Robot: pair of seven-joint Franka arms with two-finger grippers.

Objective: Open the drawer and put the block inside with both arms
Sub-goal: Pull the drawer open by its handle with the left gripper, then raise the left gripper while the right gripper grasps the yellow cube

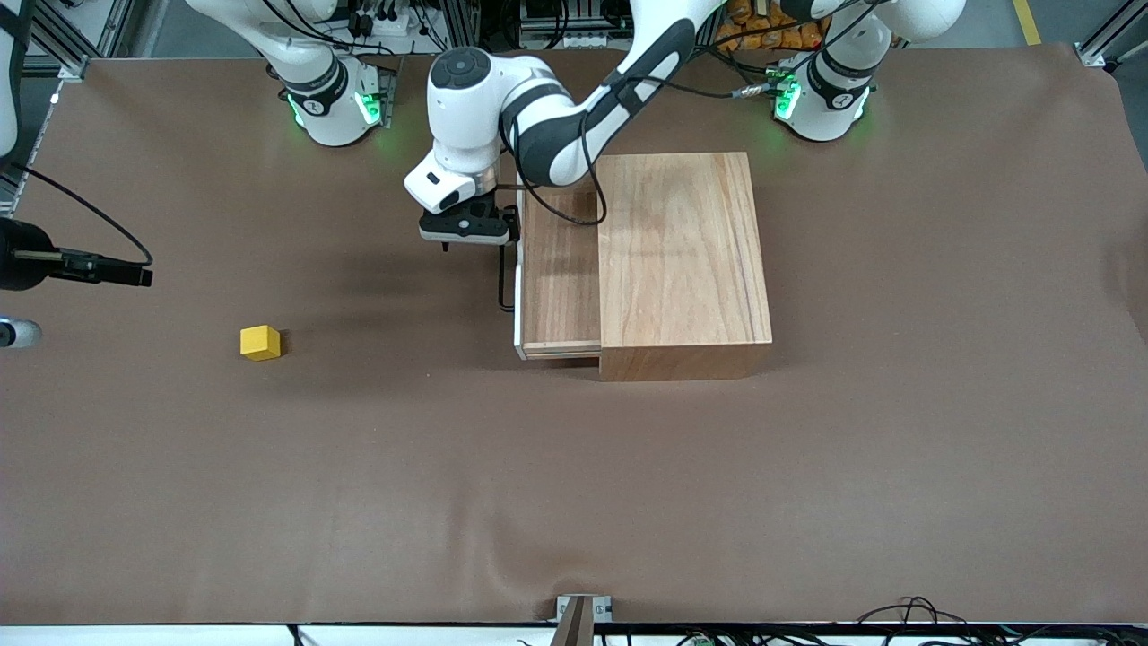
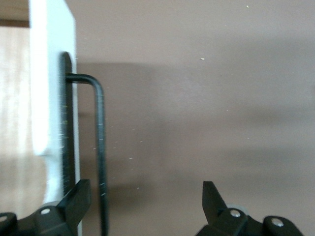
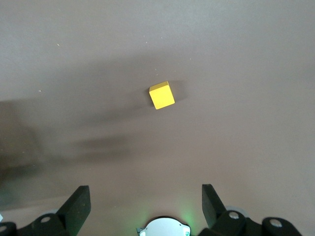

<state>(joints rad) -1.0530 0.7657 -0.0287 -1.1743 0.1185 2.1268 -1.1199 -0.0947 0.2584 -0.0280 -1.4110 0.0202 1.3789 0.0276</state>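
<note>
A brown cloth is covering the desk (image 1: pixel 807 484). The yellow block (image 1: pixel 260 343) is lying on it toward the right arm's end. The light-wood box (image 1: pixel 682 260) is sitting mid-desk, its drawer (image 1: pixel 560 278) sticking out toward the block.

From my left wrist camera I see the left gripper (image 2: pixel 142 201) spread wide over the brown table (image 2: pixel 206 98) — one fingertip (image 2: pixel 78 194) sits at the drawer's white front panel (image 2: pixel 51 78), just beside the thin black handle (image 2: pixel 100 147) — the other hangs over bare table
</note>
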